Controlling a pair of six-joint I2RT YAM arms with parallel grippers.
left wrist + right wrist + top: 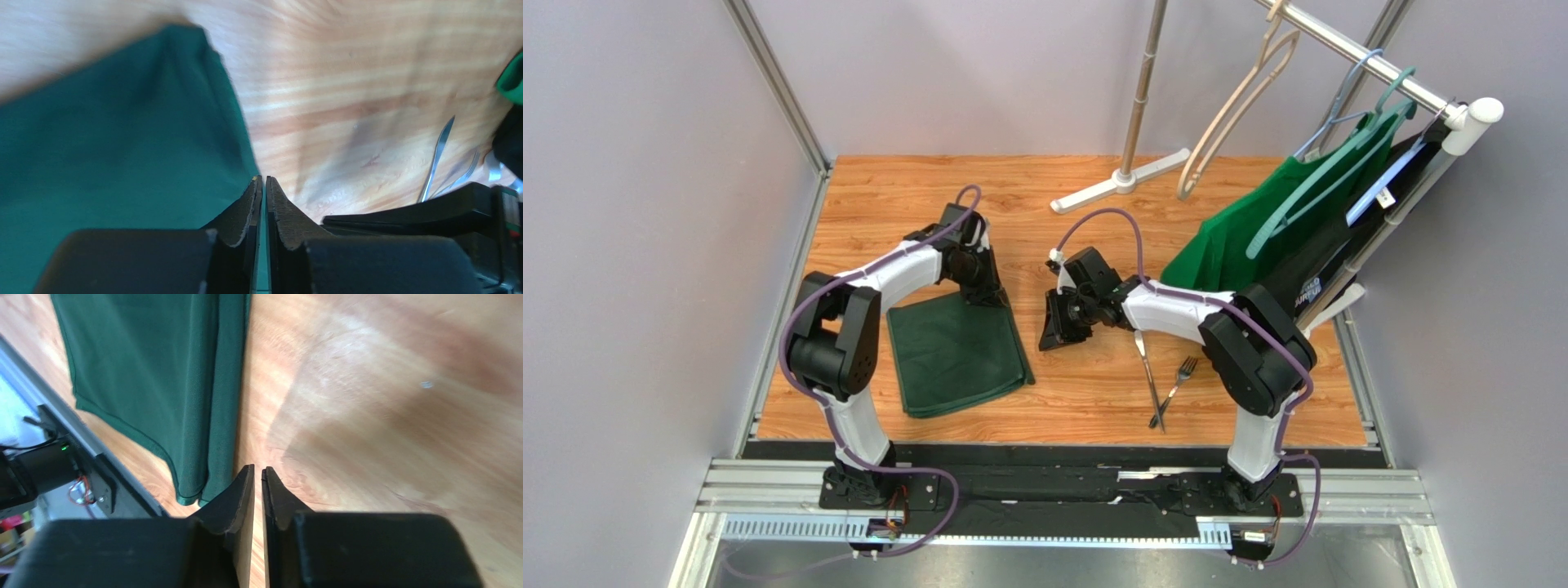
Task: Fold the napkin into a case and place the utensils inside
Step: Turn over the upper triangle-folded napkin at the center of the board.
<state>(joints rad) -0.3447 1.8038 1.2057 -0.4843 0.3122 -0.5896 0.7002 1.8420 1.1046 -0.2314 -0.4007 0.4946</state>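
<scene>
1. Starting with the soft dark forest-green cloth napkin [959,355]: it lies on the wooden table [1075,196] in front of my left arm. It is roughly rectangular, and in my right wrist view one side looks doubled over. It is not yet a narrow pouch with a diagonal flap.
2. My left pincer [989,297] sits at the napkin's far right corner. Its fingers are pressed together with a green sliver between them, but that is the napkin below, and it holds nothing.
3. My right pincer [1053,333] hangs over bare wood just beside the napkin's right edge, pressed together on nothing.
4. The two slim silver metal utensils [1161,380], one of them a fork, lie crossed near my right arm, well apart from the napkin.
5. I reckon the folding is at an early stage. The remaining folds and loading the utensils are left.
</scene>
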